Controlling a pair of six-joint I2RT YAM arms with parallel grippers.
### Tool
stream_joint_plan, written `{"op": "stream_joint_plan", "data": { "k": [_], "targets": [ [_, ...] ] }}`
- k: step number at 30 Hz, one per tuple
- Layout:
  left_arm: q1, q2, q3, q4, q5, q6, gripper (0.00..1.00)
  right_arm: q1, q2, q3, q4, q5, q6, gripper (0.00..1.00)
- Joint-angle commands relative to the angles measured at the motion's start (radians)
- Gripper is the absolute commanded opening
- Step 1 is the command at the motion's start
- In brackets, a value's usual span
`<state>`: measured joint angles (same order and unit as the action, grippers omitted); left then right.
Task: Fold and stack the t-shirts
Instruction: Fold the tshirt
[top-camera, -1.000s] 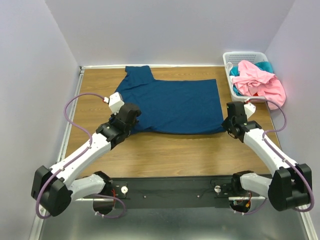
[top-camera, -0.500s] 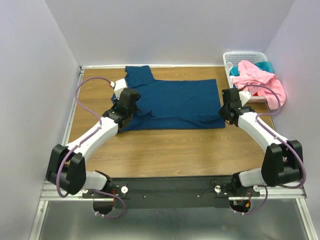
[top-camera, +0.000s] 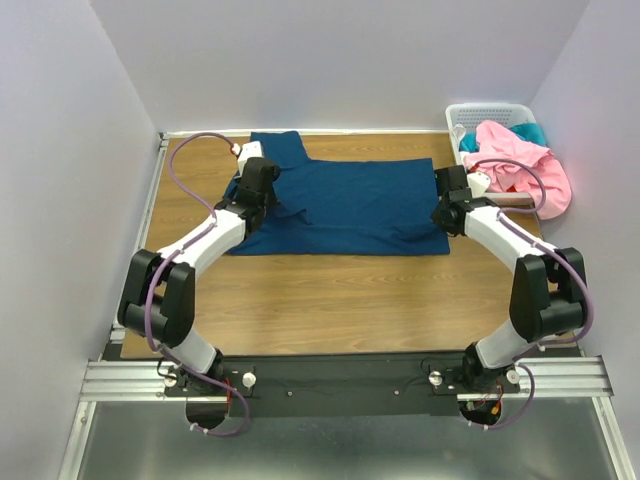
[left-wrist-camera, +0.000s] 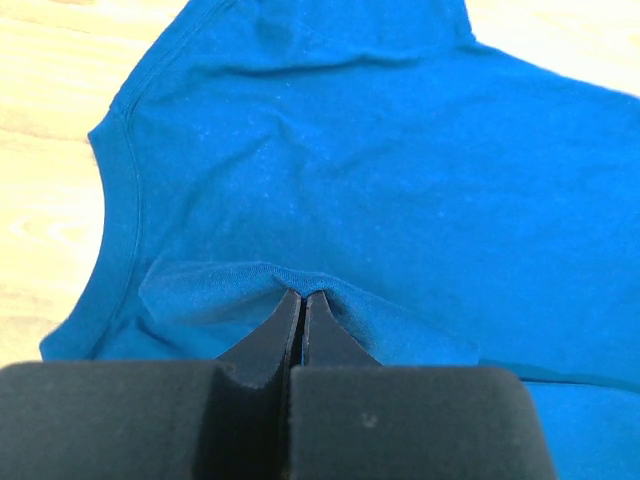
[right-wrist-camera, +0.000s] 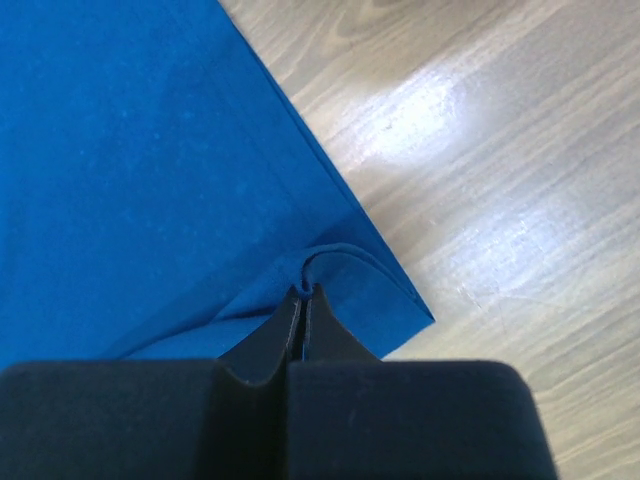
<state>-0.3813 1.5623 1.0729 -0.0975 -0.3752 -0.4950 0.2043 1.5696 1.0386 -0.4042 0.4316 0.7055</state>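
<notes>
A large dark navy-teal t-shirt (top-camera: 350, 205) lies spread on the wooden table, one sleeve pointing to the far side. My left gripper (top-camera: 265, 203) is shut on a pinched fold of its cloth (left-wrist-camera: 215, 285) at the shirt's left end. At the right end my right gripper (top-camera: 441, 215) is shut on the hem at the corner (right-wrist-camera: 345, 262). The near part of the shirt is lifted and drawn over the rest. A pink t-shirt (top-camera: 520, 165) and a brighter teal one (top-camera: 532, 131) lie heaped in the basket.
A white slatted basket (top-camera: 485, 110) stands at the far right corner of the table (top-camera: 330, 300). Walls close in the left, far and right sides. Both arms stretch out from their bases at the near edge.
Both grippers have moved toward the far side, carrying the shirt's near edge with them. The visible shirt has become shorter from near to far.
</notes>
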Motion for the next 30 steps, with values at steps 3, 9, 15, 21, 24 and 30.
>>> {"op": "stream_joint_plan", "data": {
  "k": [3, 9, 15, 21, 24, 30],
  "targets": [
    [0.019, 0.077, 0.076, 0.064, 0.094, 0.088, 0.00, -0.006, 0.058, 0.052, 0.013, 0.036, -0.012, 0.01],
    [0.051, 0.174, 0.162, 0.010, 0.098, 0.078, 0.00, -0.013, 0.099, 0.086, 0.015, 0.067, -0.024, 0.01],
    [0.084, 0.254, 0.237, -0.033, 0.093, 0.069, 0.56, -0.026, 0.133, 0.129, 0.013, 0.056, -0.064, 0.32],
    [0.087, 0.228, 0.289, -0.077, 0.119, 0.049, 0.98, -0.029, 0.080, 0.153, 0.013, -0.037, -0.136, 0.85],
    [0.087, 0.164, 0.225, -0.070, 0.131, 0.009, 0.98, -0.029, 0.046, 0.121, 0.015, -0.172, -0.205, 0.96],
    [0.087, 0.123, 0.036, 0.002, 0.203, -0.034, 0.98, -0.028, 0.041, 0.029, 0.109, -0.520, -0.270, 1.00]
  ]
}}
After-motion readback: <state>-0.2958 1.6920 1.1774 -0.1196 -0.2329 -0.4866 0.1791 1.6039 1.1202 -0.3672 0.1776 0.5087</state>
